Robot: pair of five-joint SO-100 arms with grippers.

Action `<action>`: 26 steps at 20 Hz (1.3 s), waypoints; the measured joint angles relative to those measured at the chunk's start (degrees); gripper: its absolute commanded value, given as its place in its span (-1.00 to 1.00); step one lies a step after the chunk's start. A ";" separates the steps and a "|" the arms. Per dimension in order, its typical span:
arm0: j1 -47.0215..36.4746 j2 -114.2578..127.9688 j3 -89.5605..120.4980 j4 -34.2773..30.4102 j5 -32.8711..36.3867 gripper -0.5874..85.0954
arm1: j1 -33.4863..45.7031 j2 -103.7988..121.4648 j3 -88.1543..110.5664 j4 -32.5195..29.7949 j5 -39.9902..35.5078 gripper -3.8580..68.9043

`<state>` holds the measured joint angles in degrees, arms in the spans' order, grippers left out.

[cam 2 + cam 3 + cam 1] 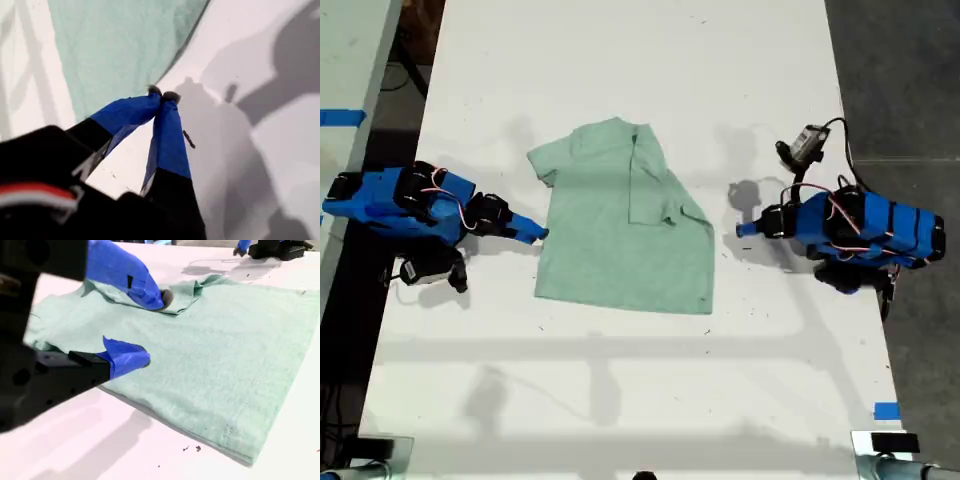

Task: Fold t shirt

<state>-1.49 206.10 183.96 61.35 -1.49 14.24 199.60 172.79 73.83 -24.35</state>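
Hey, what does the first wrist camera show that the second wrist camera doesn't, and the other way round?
Only the first wrist view: my first gripper, jaws shut and empty, over the bare white table just off the t shirt's edge.

Only the second wrist view: my second gripper, jaws open above the shirt, the folded-over sleeve, a hem corner, and the other arm across the table.

Both: the mint-green t shirt lying on the white table.

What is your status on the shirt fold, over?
My first gripper shut, empty, just off the t shirt. My second gripper open over its edge. One sleeve side folded in, the rest flat. Nothing in the way.
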 measured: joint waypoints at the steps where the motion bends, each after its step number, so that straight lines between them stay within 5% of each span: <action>1: 0.00 0.00 0.00 0.00 0.00 -0.65 | -0.09 -0.44 1.05 -0.53 0.09 -0.89; 26: 0.00 0.00 0.00 0.00 0.00 -0.65 | -0.44 0.62 1.49 -0.26 3.69 -0.89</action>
<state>-1.49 206.10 183.96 61.35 -1.49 13.80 200.21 174.29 73.56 -20.65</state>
